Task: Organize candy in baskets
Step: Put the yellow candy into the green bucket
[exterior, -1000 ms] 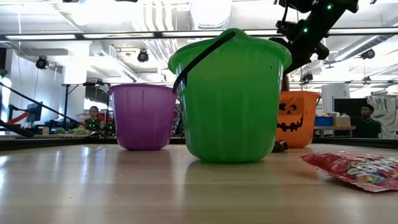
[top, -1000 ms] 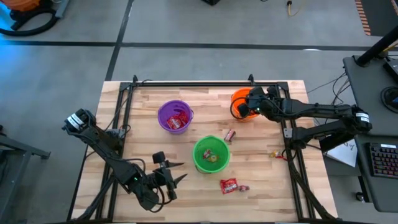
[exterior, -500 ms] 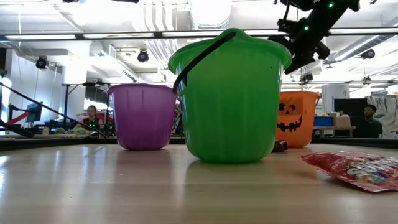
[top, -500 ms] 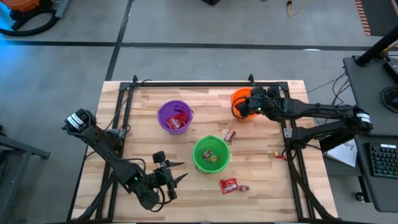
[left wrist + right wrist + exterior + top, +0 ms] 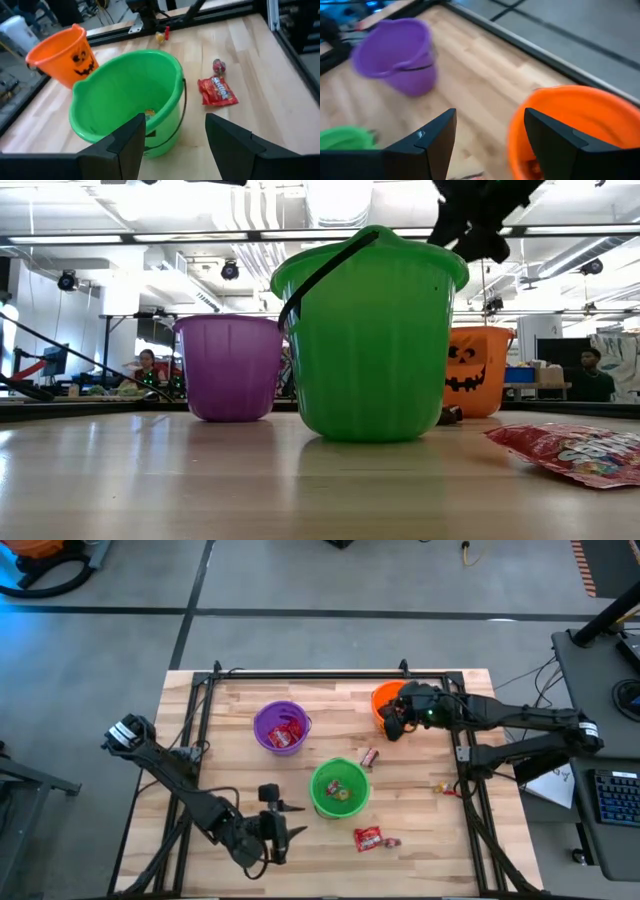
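The round green plastic bucket stood near the middle of the pale wooden surface and served as the landmark. Its inside held several wrapped sweets, though they were too small in the high view to sort by kind. The round purple plastic bucket stood toward the far edge and to the left of it, with red packets inside. The round orange plastic bucket with a pumpkin face stood toward the far right of it, partly covered from above by the right hand, which hovered over its rim; in the right wrist view its two dark fingers were spread wide with nothing between them.

The left hand hung just to the near left of the green bucket, fingers apart and empty, the bucket showing between them in its wrist view.

On the near side of the green bucket lay a shiny red packet with a small round red sweet beside it. A small dark-and-red wrapped piece lay just beyond the green bucket's right side. A tiny yellow and red piece lay well to its right, just inside the frame rail.
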Controlling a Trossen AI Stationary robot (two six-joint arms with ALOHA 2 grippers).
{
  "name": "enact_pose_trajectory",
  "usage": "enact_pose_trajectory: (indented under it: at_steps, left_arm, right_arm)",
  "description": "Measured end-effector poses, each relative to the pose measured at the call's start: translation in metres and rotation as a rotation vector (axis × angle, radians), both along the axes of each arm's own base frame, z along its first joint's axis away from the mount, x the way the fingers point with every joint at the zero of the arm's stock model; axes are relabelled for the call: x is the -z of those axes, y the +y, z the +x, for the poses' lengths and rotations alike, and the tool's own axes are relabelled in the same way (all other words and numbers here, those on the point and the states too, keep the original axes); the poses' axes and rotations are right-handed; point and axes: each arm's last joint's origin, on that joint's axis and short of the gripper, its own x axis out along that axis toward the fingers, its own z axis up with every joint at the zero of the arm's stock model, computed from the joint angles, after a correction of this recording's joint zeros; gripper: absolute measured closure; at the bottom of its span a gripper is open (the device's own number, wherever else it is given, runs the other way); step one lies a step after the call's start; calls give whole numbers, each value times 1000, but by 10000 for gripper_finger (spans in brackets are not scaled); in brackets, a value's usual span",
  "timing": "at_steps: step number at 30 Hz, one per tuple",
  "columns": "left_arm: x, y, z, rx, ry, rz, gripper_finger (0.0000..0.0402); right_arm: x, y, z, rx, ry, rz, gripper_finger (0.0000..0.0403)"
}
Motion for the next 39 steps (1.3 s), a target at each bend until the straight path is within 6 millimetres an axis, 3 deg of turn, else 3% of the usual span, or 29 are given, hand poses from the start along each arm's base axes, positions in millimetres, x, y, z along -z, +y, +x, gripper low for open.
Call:
enact_pose_trajectory:
  at_steps: [10, 22, 30, 39]
  left_arm:
    - [-14, 20, -1, 101, 41, 62, 211]
    - [-1, 54, -32, 89, -84, -41, 211]
    - [-3, 68, -48, 30, -197, -89, 211]
    - [-8, 67, -45, 10, -209, -71, 211]
  right_arm:
    - [-21, 36, -6, -107, 37, 105, 177]
    - [-22, 73, -11, -219, 69, 325, 177]
    - [-3, 87, -6, -232, 241, 525, 177]
    - [25, 106, -8, -190, 569, 592, 177]
